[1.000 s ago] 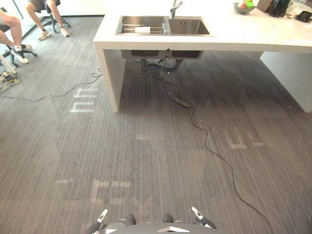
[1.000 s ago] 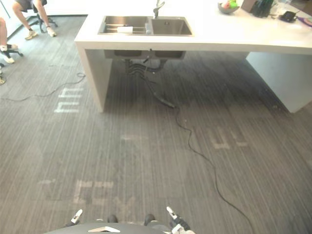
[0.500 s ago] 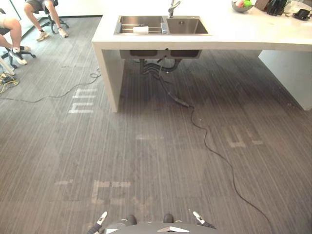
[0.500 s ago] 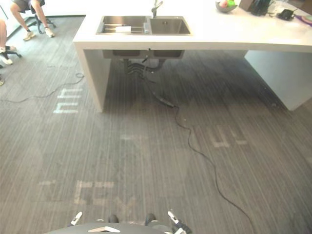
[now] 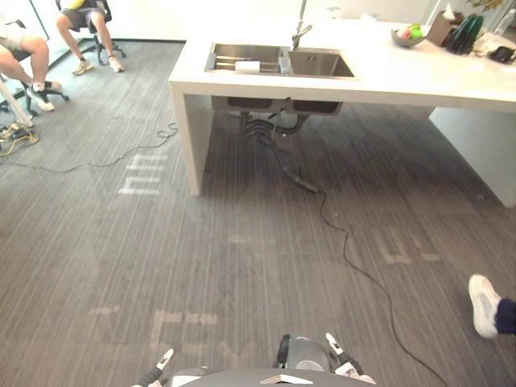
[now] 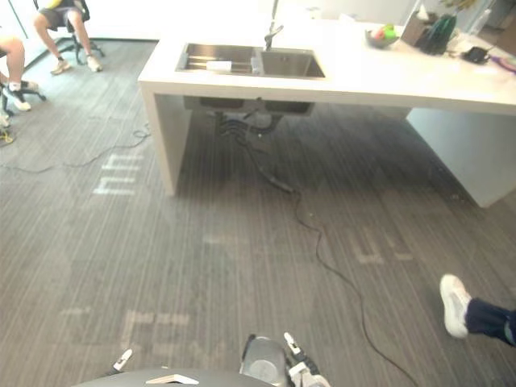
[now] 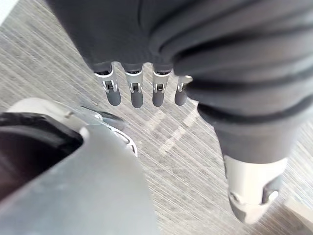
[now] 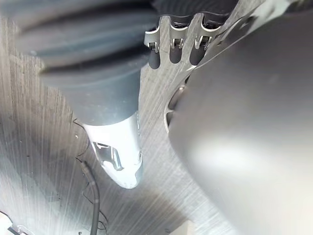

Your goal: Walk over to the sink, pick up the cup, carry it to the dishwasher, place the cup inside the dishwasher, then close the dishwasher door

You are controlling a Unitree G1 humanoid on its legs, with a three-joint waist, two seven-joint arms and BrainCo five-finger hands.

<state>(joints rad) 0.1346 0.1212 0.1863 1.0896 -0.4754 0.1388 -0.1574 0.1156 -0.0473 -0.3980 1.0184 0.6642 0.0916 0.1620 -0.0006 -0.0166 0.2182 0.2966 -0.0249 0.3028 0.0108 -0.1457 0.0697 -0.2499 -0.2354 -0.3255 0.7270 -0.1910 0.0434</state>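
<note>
The cup point(image 5: 247, 67) is lying on its side in the left half of the sink point(image 5: 321, 64), far off on the bench point(image 5: 419, 72). Its long way is running left-right; can't tell the mouth end. Prob light, hard, slippy: grab round the middle. L hand point(image 7: 132, 93) & R hand point(image 8: 173, 46) are hanging, fingers straight, holding nothing.

white cup point(image 5: 247, 67), in left basin of sink point(image 5: 321, 64)

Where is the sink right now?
In the left eye view, the sink sits top centre, set into the white counter near its left end, with a bowl further right.
</note>
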